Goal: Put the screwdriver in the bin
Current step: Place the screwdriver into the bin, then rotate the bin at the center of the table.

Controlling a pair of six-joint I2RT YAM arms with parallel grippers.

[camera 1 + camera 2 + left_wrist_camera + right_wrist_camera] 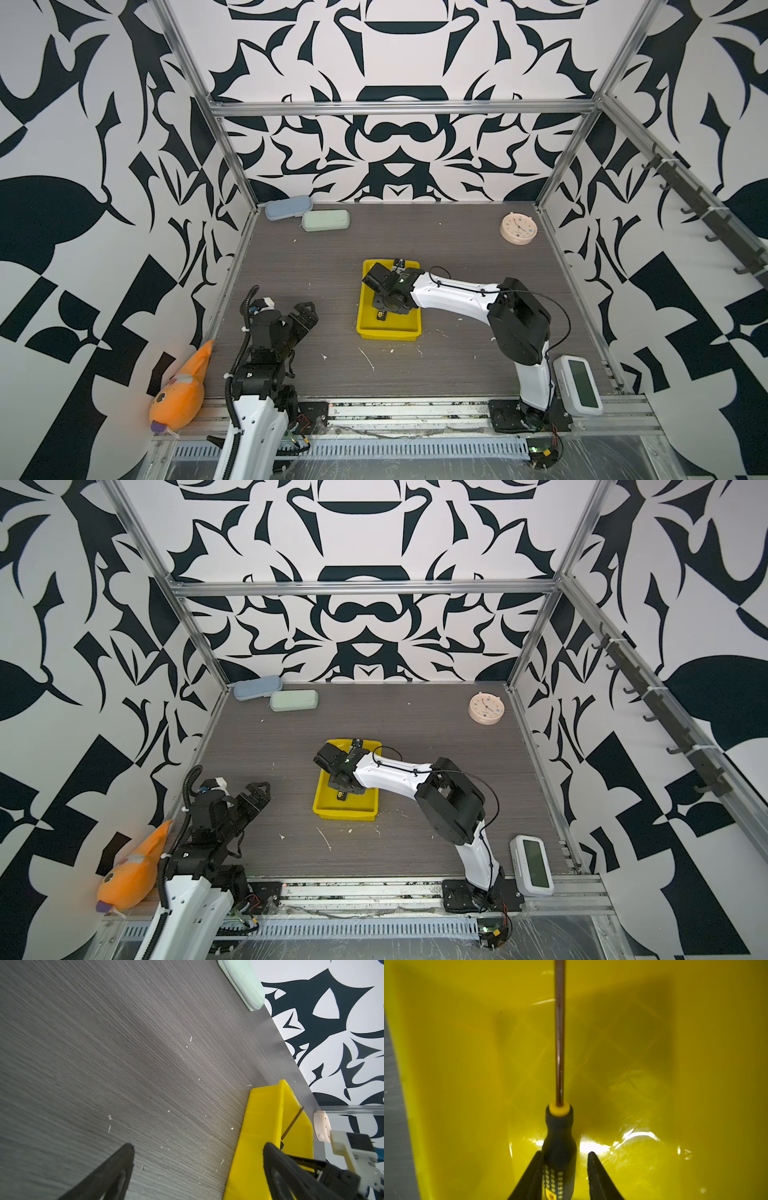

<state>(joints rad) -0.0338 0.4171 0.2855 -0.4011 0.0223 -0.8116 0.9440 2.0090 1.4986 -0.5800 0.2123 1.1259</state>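
The screwdriver (559,1132) sits inside the bin (695,1064), its handle between the right gripper's (565,1154) parted jaws, touching one only.

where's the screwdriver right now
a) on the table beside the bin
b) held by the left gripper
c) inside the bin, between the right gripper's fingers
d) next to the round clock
c: the right wrist view shows the screwdriver inside the bin, yellow floor all round it, its handle between the fingers of the right gripper.
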